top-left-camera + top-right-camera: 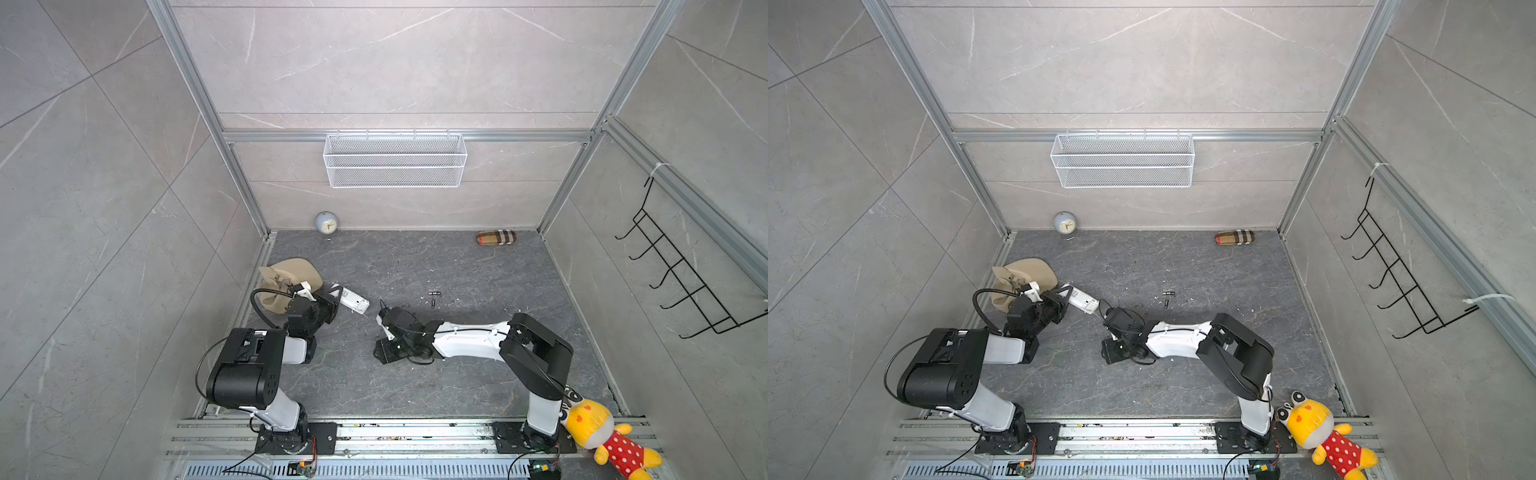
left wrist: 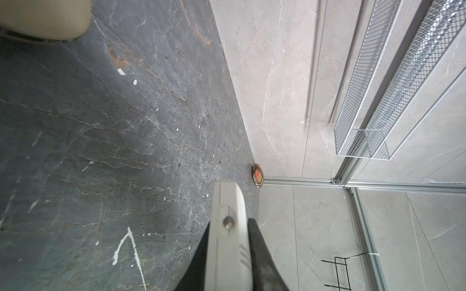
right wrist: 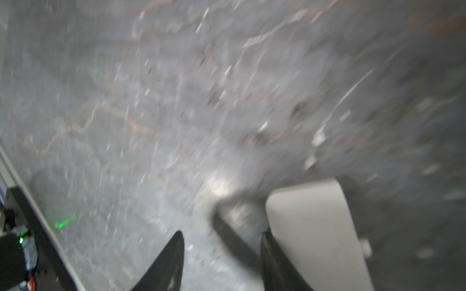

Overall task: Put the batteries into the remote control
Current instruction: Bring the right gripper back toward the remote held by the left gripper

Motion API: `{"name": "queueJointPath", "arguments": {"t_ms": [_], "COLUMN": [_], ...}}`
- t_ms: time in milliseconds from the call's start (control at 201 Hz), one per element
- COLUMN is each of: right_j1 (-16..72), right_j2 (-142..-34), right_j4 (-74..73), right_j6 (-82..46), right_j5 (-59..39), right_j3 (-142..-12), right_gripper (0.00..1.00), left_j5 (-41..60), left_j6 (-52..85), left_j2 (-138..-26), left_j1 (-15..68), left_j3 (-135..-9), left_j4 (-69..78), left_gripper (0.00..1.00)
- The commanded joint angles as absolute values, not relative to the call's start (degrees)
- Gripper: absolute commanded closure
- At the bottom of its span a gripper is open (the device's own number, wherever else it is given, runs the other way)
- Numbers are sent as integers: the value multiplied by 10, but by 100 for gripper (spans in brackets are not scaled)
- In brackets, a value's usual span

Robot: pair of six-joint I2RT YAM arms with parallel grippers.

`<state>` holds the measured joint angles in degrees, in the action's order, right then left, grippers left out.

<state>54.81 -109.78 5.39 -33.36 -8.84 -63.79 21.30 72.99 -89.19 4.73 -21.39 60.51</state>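
Observation:
The white remote control (image 1: 353,300) (image 1: 1082,300) is held just above the dark floor at the left, and my left gripper (image 1: 333,300) (image 1: 1062,300) is shut on one end of it. In the left wrist view the remote control (image 2: 228,241) fills the gap of the left gripper (image 2: 228,226), edge-on. Two small dark batteries (image 1: 434,298) (image 1: 1167,298) lie on the floor right of centre. My right gripper (image 1: 384,312) (image 1: 1105,312) (image 3: 222,234) stands open near the remote's free end, with only floor between its fingers. A white curved piece (image 3: 315,226) sits outside one finger.
A beige cap (image 1: 291,272) lies behind the left arm. A small clock (image 1: 327,224) and a plaid pouch (image 1: 496,237) sit by the back wall under a white wire basket (image 1: 395,160). A yellow plush toy (image 1: 602,432) lies front right. White specks dot the floor.

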Motion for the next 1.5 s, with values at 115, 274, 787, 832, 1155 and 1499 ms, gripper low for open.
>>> {"name": "queueJointPath", "arguments": {"t_ms": [115,274,787,832,1155,1499], "right_j1": [486,484,499,498,488,437], "right_j2": [-1165,-1115,-937,-933,-1023,-1144], "right_j4": [131,145,109,118,100,171], "right_j6": [-264,-257,-305,-302,-308,-235], "right_j5": [-109,-154,-106,-90,-93,-73], "right_j3": [-682,-674,-475,-470,-523,-692], "right_gripper": [49,47,44,43,42,44], "left_j5": [215,216,216,217,215,229], "left_j6": [690,676,684,681,664,642], "left_j2": [-828,-797,-787,-781,-745,-705], "left_j1": [44,44,45,45,45,43], "left_j3": [-226,-234,-245,-246,-252,-245], "left_j4": [558,519,517,508,465,412], "left_gripper": [100,100,100,100,100,100]}}
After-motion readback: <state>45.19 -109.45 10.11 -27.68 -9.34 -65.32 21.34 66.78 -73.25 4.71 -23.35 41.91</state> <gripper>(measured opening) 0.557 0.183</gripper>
